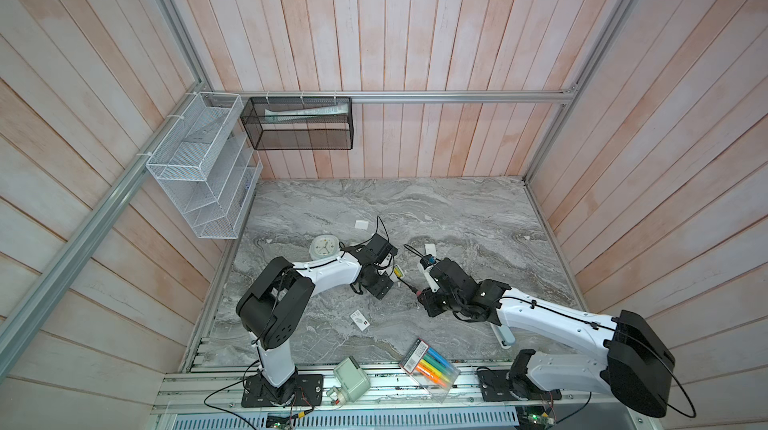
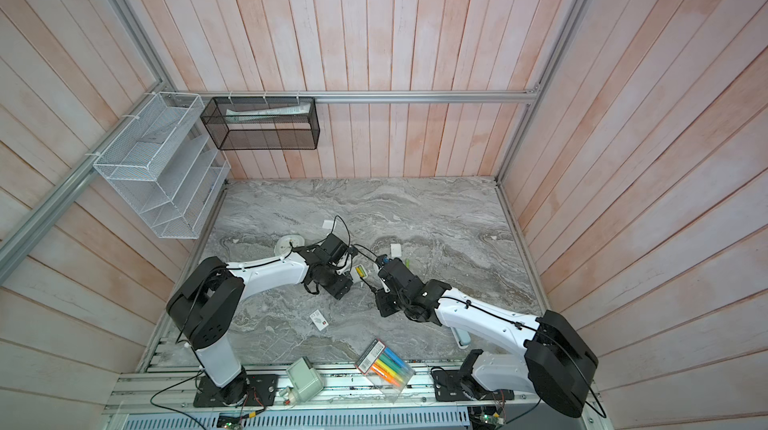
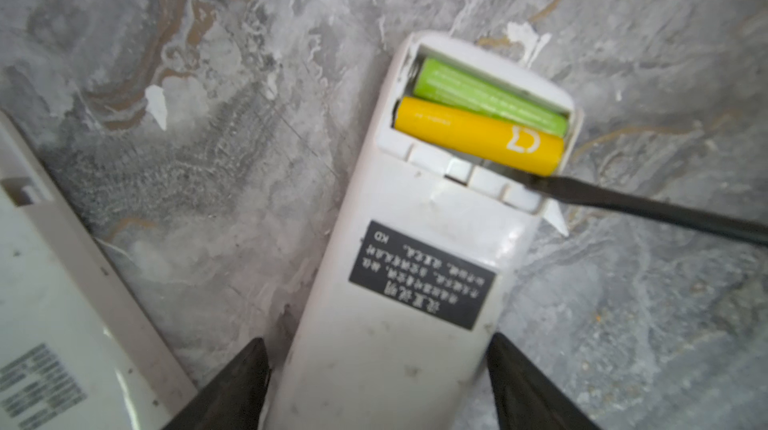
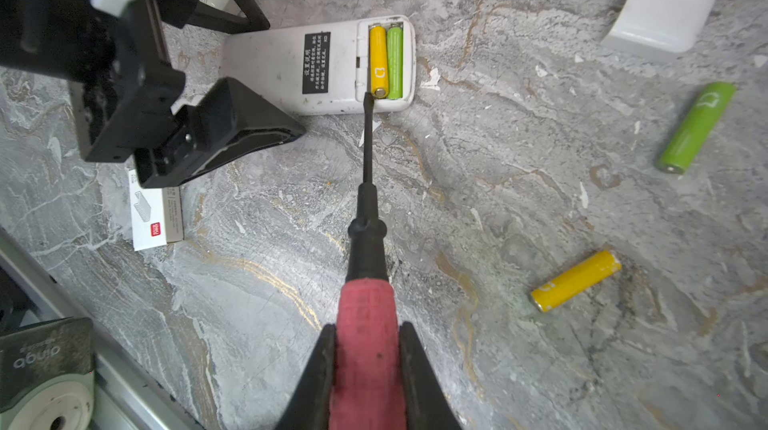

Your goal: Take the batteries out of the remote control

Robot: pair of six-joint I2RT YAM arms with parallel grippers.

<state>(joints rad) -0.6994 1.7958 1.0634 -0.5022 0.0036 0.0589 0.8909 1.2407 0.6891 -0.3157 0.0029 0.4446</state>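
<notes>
Batteries: sitting paired in the open remote, lying loose on the surface at its three o'clock. Straddling the remote with the left hand, clamping or not unclear; pinching the screwdriver in the right hand.

Little legible print
The black label on the remote carries white Chinese characters too blurred to read, plus the letters "KD". The yellow battery bears a white logo. The grey device shows an inverted word beginning "ding".
</notes>
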